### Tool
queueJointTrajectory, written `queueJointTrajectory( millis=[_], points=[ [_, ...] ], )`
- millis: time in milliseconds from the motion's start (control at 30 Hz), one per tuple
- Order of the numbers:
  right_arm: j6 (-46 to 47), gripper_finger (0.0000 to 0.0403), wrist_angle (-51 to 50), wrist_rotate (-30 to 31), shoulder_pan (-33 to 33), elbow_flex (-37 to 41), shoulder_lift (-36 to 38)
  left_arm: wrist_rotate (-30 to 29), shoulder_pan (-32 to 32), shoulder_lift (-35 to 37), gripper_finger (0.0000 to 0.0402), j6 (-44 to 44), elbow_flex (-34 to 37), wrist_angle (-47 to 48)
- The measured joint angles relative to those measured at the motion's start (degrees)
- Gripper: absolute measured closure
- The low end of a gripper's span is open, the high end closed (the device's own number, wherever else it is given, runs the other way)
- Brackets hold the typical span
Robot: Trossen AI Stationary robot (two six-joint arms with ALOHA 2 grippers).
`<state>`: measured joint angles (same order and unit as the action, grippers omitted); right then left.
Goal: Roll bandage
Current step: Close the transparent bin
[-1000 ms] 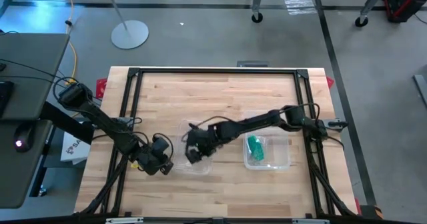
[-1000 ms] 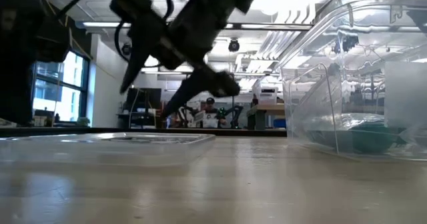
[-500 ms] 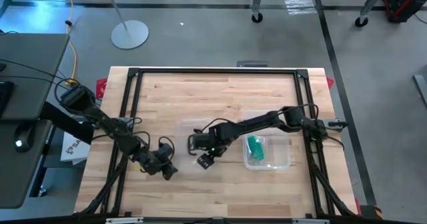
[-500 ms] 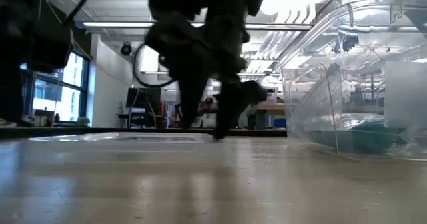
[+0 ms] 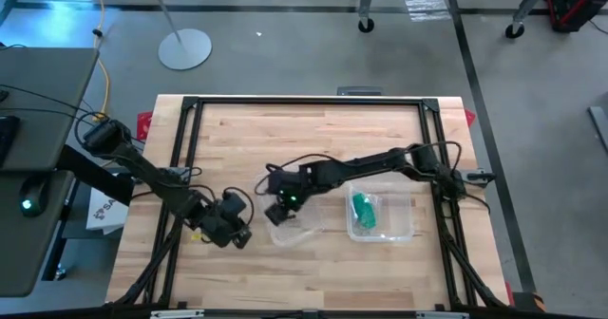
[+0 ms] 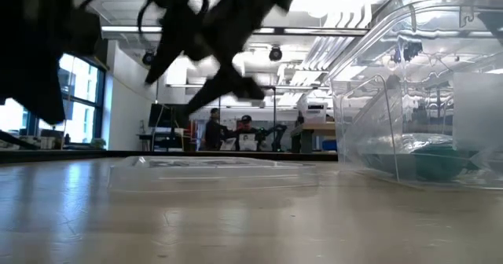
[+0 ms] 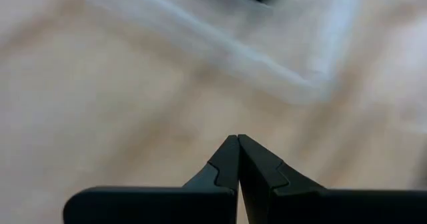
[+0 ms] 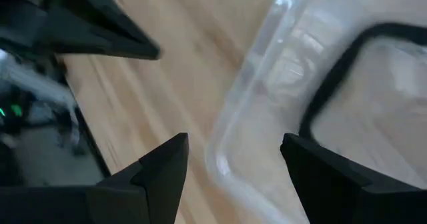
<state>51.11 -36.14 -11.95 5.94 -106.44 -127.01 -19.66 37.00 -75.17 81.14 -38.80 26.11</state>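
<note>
The green bandage (image 5: pixel 363 211) lies as a small roll inside the clear plastic box (image 5: pixel 404 226) at the right of the table, and it shows through the box wall in the low view (image 6: pixel 440 159). The box's clear lid (image 5: pixel 302 232) lies flat on the table left of the box. My right gripper (image 5: pixel 278 211) is open and hangs above the lid's left end, clear of it (image 8: pixel 233 154). My left gripper (image 5: pixel 239 234) is shut and empty, low over the wood left of the lid (image 7: pixel 237 139).
A black metal frame (image 5: pixel 304 102) runs along the table's edges. Bare wood lies across the far half and the near strip of the table. People stand in the room far behind the table (image 6: pixel 214 130).
My right gripper dipped toward the near edge, down to the lid, then rose and drew back toward the far left. The lid now lies a little nearer the box and the near edge than a second ago. My left gripper has shifted only slightly.
</note>
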Motion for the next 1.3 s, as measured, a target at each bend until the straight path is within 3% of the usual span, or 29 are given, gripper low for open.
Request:
queueJointTrajectory(
  millis=[233, 467, 733, 933, 1300],
  points=[
    [7.4, 0.0162, 6.1, 0.2, -2.3, 0.1, -6.8, -4.3, -3.7, -0.2, 0.0401, 0.6, 7.2, 1.1],
    [11.9, 0.0163, 6.2, 4.1, -2.3, 0.0, -8.0, -3.7, -4.7, -0.2, 0.0401, 0.8, 12.0, -6.8],
    [13.4, 0.0162, 4.2, 6.4, -1.5, -2.6, -7.5, -3.3, -4.7, -0.2, 0.0401, 1.1, 12.1, -8.5],
    [13.4, 0.0162, -3.0, 10.5, -1.4, -4.6, -7.3, -3.2, -4.7, -0.2, 0.0401, 1.1, 12.1, -8.5],
    [14.5, 0.0163, -0.7, 12.0, -1.3, -4.4, -9.9, -3.5, -4.7, -0.2, 0.0401, 1.2, 12.1, -8.9]
  ],
)
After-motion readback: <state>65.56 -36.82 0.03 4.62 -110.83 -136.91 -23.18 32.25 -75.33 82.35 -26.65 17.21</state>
